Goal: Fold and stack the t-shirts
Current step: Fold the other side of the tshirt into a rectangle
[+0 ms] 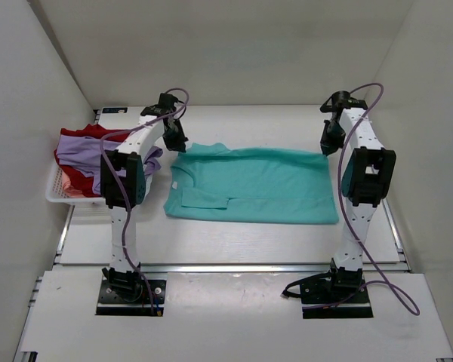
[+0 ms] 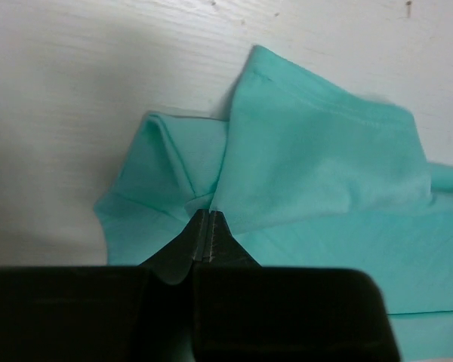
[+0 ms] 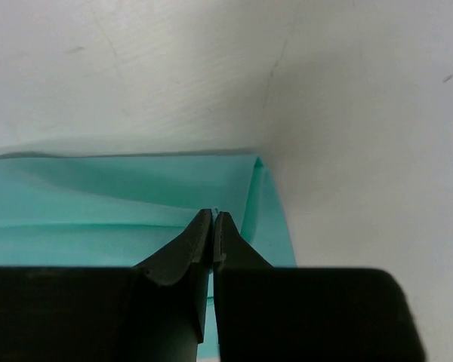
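Basket (image 1: 55,194) stands at the left edge of the counter (image 1: 234,241), with lavender shirt (image 1: 81,148) and red shirt (image 1: 77,178) heaped in it. Near it, the left hand (image 2: 204,216) is pressed together and pinches the far left corner of the teal shirt (image 1: 264,188), which lies spread on the counter's middle. The right hand (image 3: 214,215) is pressed together at the far right corner; whether cloth is between, I cannot tell.

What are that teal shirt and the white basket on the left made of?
The teal shirt looks like soft knit cloth, perhaps cotton jersey: matte, creasing easily, with a stitched hem along the sleeve edge. The basket looks like rigid white plastic with lattice openings in its wall; it is too small in view to judge its finish.
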Available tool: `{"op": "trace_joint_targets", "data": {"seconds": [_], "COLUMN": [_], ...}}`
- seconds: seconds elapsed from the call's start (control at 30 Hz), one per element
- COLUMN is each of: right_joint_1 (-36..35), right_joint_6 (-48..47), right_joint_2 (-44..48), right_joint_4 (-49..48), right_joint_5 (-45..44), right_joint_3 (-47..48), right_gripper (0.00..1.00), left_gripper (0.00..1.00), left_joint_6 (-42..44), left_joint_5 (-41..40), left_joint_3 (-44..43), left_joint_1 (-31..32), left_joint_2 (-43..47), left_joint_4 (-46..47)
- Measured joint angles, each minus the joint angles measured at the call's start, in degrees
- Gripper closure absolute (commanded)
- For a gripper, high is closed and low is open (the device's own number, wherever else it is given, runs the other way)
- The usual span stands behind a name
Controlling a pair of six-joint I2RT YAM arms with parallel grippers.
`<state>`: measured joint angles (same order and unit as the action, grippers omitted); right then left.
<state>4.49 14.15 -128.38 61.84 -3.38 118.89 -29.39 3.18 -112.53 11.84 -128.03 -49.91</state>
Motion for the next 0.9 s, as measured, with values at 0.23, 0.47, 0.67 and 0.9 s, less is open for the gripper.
{"op": "trace_joint_targets", "data": {"seconds": [0.23,0.47,0.67,0.9], "right_joint_1": [0.7,0.5,1.2,0.8], "right_joint_6": [-0.4,-0.6,-1.0,-1.9], "right_joint_2": [1.6,9.4,14.4,15.3], "right_joint_4": [-2.8,-7.7,-10.5,-14.8], "right_joint_5": [0.9,1.4,2.3,2.5], "right_joint_3": [-6.9,-19.2,-27.2,-31.4], "right_gripper": [1.0,1.0,1.0,1.0], "left_gripper": [1.0,1.0,1.0,1.0], "left_joint_6": [0.5,0.7,0.7,0.6], "left_joint_5": [-0.3,-0.1,1.1,2.4], "left_joint_3": [4.7,10.1,15.2,22.9], "left_joint_1": [-1.0,-1.2,-1.1,-0.4], "left_joint_2": [3.6,8.0,10.7,15.8], "left_joint_4": [0.3,0.9,1.4,2.2]}}
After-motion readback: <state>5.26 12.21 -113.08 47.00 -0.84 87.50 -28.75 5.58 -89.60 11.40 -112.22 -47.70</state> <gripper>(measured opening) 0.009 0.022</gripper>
